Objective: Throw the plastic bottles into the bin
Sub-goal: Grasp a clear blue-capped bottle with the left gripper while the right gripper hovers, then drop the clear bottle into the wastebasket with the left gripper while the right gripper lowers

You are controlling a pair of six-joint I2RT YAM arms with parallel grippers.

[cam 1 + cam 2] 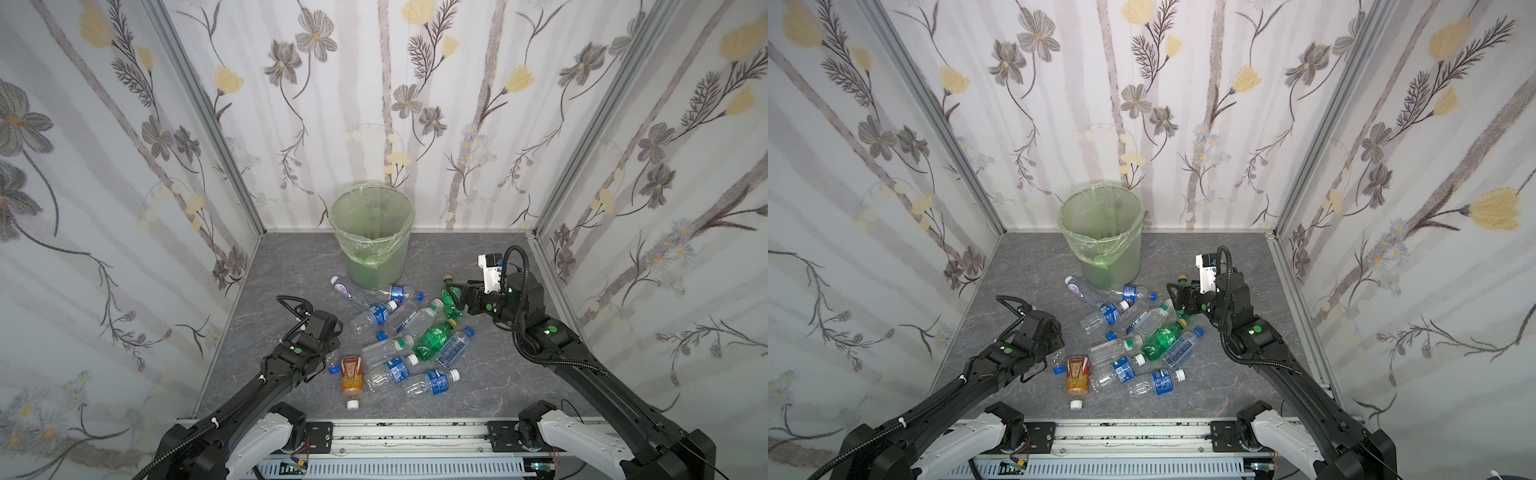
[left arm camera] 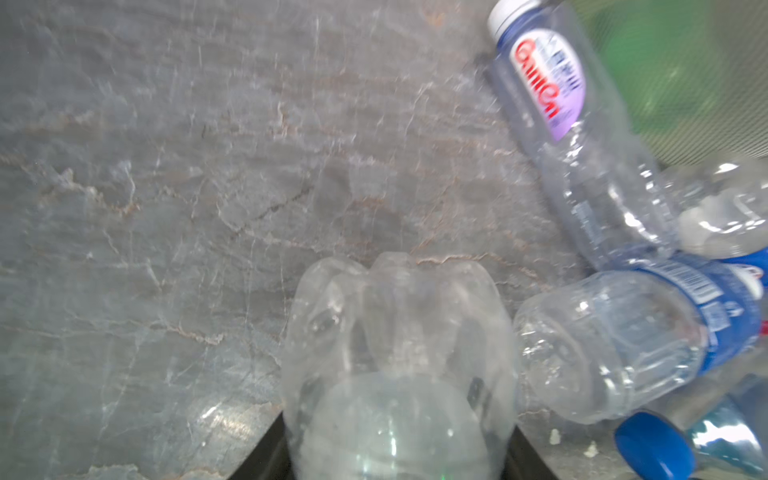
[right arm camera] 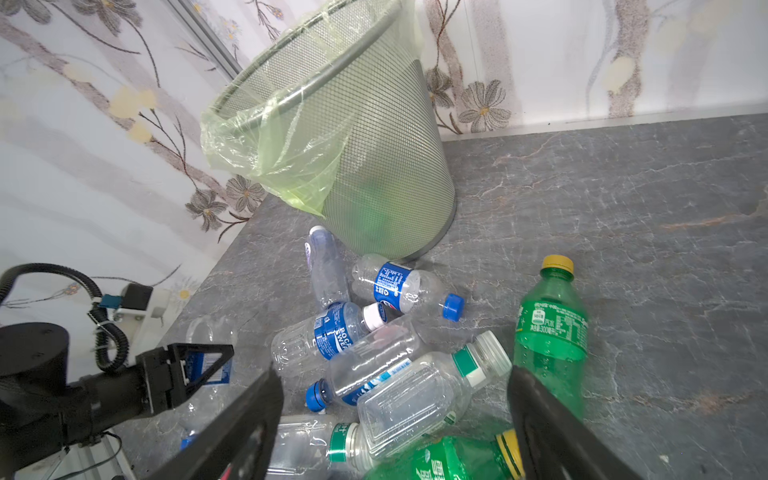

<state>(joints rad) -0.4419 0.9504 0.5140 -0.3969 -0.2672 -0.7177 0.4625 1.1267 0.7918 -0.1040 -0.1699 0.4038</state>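
Observation:
Several plastic bottles [image 1: 399,332] lie piled on the grey floor in front of the bin [image 1: 378,266], a mesh basket lined with a green bag. My left gripper [image 2: 395,453] is shut on a clear bottle [image 2: 395,332] with a blue label, at the pile's left edge beside the amber bottle [image 1: 352,376]. The right wrist view also shows that grip [image 3: 199,365]. My right gripper [image 3: 394,374] hangs open over the pile's right side, above a clear green-capped bottle [image 3: 419,395]. A green bottle with a yellow cap [image 3: 550,328] sits just outside one finger.
Flowered walls close in the floor on three sides. The bin [image 1: 1113,257] stands against the back wall. A clear bottle with a red-lettered label [image 2: 552,95] lies by its base. The amber bottle's white cap [image 1: 353,405] lies near the front rail [image 1: 407,432].

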